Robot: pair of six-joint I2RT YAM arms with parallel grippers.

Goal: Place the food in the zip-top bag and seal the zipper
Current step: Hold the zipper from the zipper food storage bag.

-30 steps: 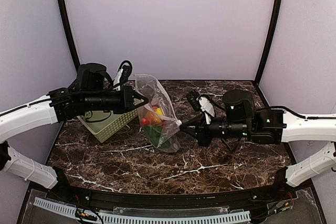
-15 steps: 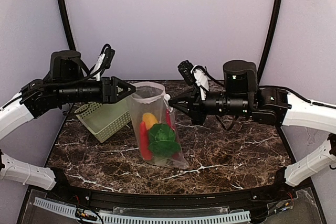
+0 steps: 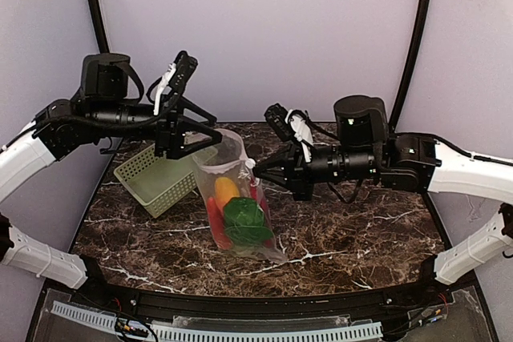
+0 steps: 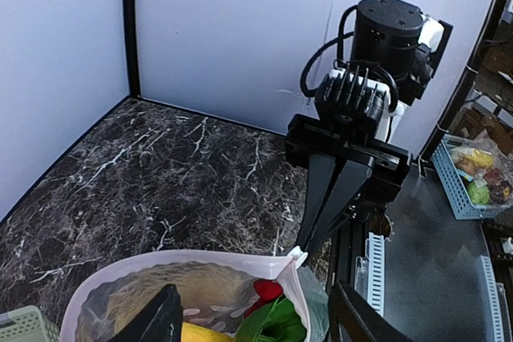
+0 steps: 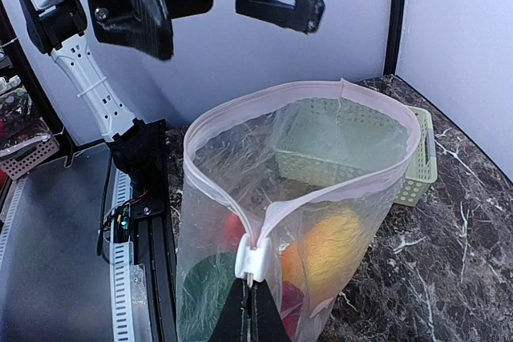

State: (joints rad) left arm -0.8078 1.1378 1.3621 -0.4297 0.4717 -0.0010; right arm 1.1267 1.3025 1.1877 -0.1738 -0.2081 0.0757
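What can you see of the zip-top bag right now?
The zip-top bag is clear, floppy plastic with a pale pink zipper band, standing upright on the marble table. Its mouth gapes round, the zipper unsealed. The right gripper pinches the white slider at the rim. The left gripper hangs open above the mouth, apart from it. Inside lie green, yellow-orange and red food pieces.

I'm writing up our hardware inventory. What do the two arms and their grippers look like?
Left arm and right arm have white shell links that give way to black cylindrical motor housings and black forearms. Left gripper and right gripper have black tapering fingers, behind a white wrist bracket with looped black cables.
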